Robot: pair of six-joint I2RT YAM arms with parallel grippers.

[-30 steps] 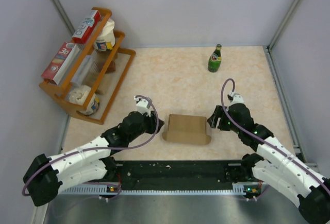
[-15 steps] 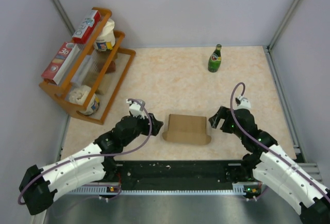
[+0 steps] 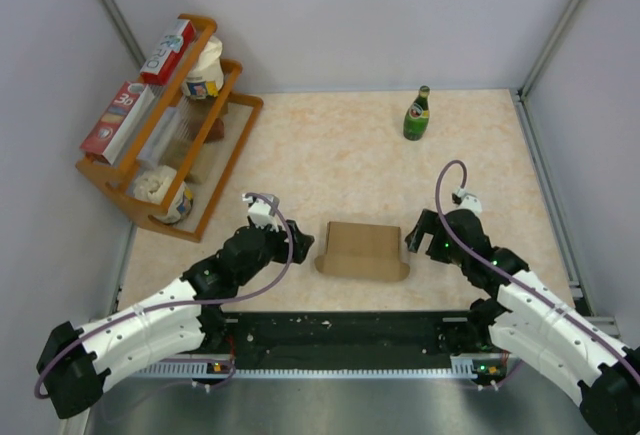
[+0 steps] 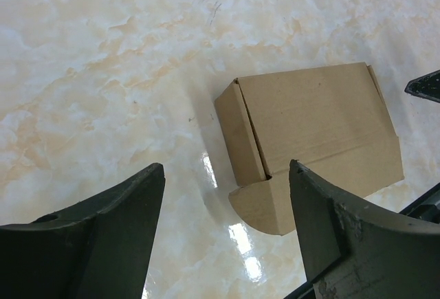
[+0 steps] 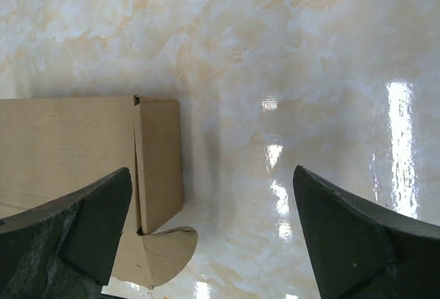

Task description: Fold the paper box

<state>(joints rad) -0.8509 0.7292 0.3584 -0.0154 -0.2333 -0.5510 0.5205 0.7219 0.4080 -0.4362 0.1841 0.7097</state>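
The paper box (image 3: 362, 249) is a plain brown cardboard box, folded shut, lying on the marbled table near the front edge between my two arms. Rounded tabs stick out at its near corners. In the left wrist view the paper box (image 4: 316, 127) lies ahead and to the right of my open, empty left gripper (image 4: 227, 230). In the right wrist view the box (image 5: 75, 154) lies at the left, beside my open, empty right gripper (image 5: 213, 237). From above, the left gripper (image 3: 302, 243) sits just left of the box and the right gripper (image 3: 416, 235) just right of it. Neither touches it.
A green bottle (image 3: 417, 115) stands at the back right. A wooden rack (image 3: 170, 145) at the back left holds red-and-white cartons and tubs. Grey walls close in on three sides. A black rail (image 3: 340, 333) runs along the near edge.
Both grippers have drawn back a little from the box's ends over the last second. The left arm retreated slightly leftward. The box has not moved.
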